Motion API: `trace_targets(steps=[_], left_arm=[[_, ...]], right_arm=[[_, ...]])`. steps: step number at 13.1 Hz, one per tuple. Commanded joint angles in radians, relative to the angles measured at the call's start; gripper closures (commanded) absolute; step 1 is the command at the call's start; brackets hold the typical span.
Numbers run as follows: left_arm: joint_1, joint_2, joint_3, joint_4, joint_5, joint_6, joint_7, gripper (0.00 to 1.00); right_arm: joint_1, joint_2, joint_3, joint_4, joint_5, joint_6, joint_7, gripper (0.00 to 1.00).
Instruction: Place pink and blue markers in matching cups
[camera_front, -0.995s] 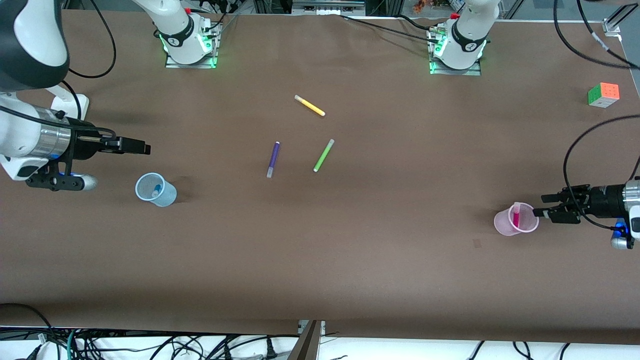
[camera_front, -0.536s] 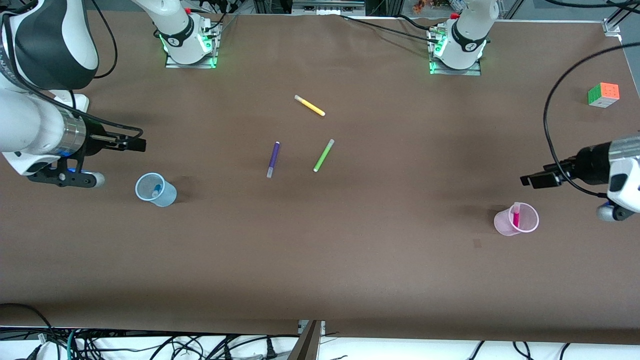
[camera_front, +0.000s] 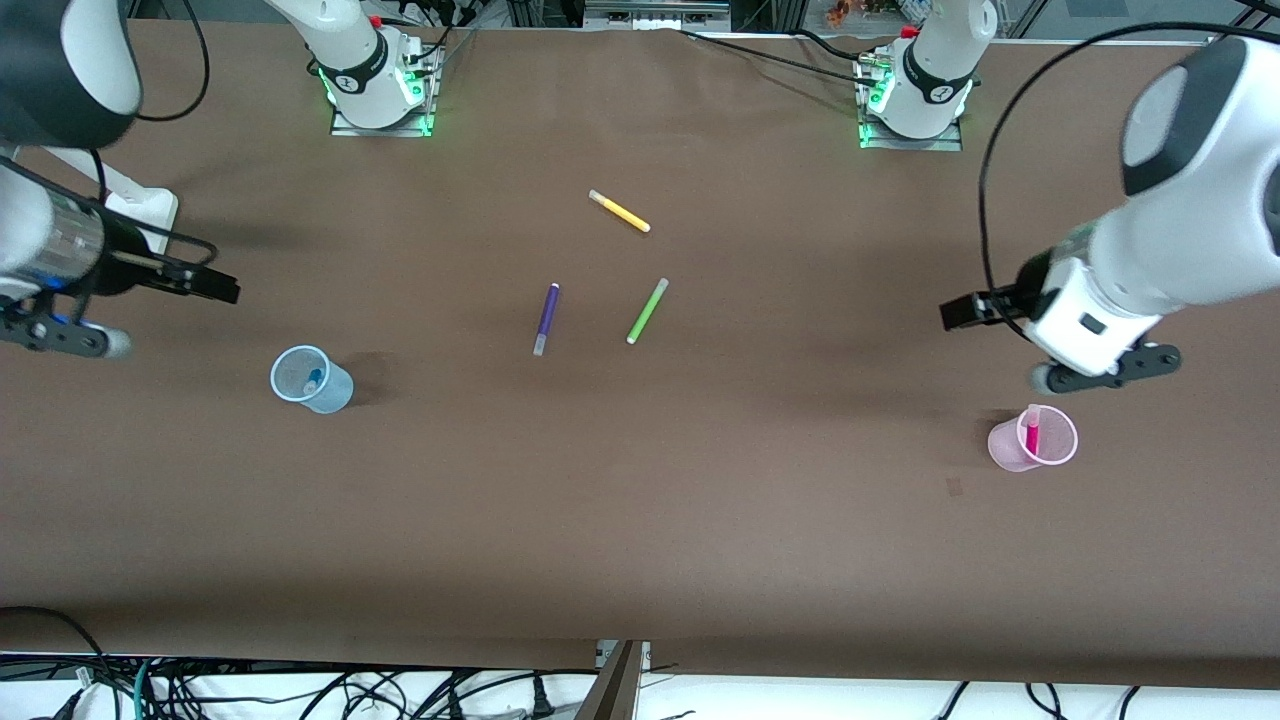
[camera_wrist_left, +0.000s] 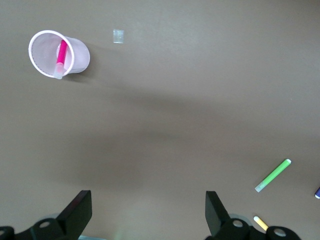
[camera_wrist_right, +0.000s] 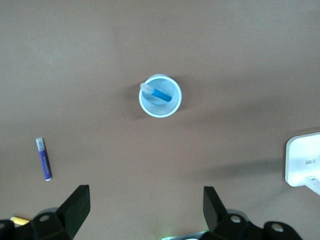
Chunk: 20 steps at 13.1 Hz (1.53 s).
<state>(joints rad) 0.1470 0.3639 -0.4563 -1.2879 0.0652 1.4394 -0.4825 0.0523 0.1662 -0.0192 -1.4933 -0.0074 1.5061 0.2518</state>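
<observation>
- At the worktop's two ends, we see each marker in its cup: pink marker (camera_front: 1031, 434) in pink cup (camera_front: 1012, 452), blue marker (camera_front: 312, 382) in blue cup (camera_front: 326, 392).
- Our left claw (camera_front: 958, 312), about eleven o'clock off the pink cup, and right claw (camera_front: 218, 286) gape wide, empty, their work apparently finished.

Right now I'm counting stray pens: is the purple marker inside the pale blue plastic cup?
No, the purple marker lies flat on the brown table, while the pale blue plastic cup holds only a blue marker.
</observation>
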Motion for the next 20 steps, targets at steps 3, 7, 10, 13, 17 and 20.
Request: trace_targets(steps=[3, 7, 10, 13, 17, 20], left_arm=[[-0.014, -0.028, 0.016, -0.028, 0.021, -0.017, 0.01, 0.0], [-0.021, -0.051, 0.022, -0.044, 0.021, -0.022, 0.016, 0.0], [-0.133, -0.092, 0.127, -0.065, 0.016, -0.022, 0.025, 0.0], [-0.185, -0.192, 0.199, -0.216, 0.002, 0.073, 0.097, 0.0], [-0.185, -0.33, 0.226, -0.431, -0.001, 0.241, 0.249, 0.0], [-0.188, -0.394, 0.226, -0.539, -0.001, 0.331, 0.272, 0.0]], right_arm=[[-0.071, -0.183, 0.013, -0.125, -0.011, 0.019, -0.105, 0.0], [-0.089, -0.189, 0.013, -0.119, -0.012, -0.007, -0.287, 0.0], [-0.086, -0.168, 0.008, -0.104, -0.019, -0.017, -0.286, 0.0], [-0.085, -0.152, 0.008, -0.082, -0.031, -0.018, -0.287, 0.0], [-0.085, -0.14, 0.008, -0.073, -0.031, -0.018, -0.287, 0.0], [-0.083, -0.139, 0.01, -0.07, -0.031, -0.018, -0.284, 0.0]])
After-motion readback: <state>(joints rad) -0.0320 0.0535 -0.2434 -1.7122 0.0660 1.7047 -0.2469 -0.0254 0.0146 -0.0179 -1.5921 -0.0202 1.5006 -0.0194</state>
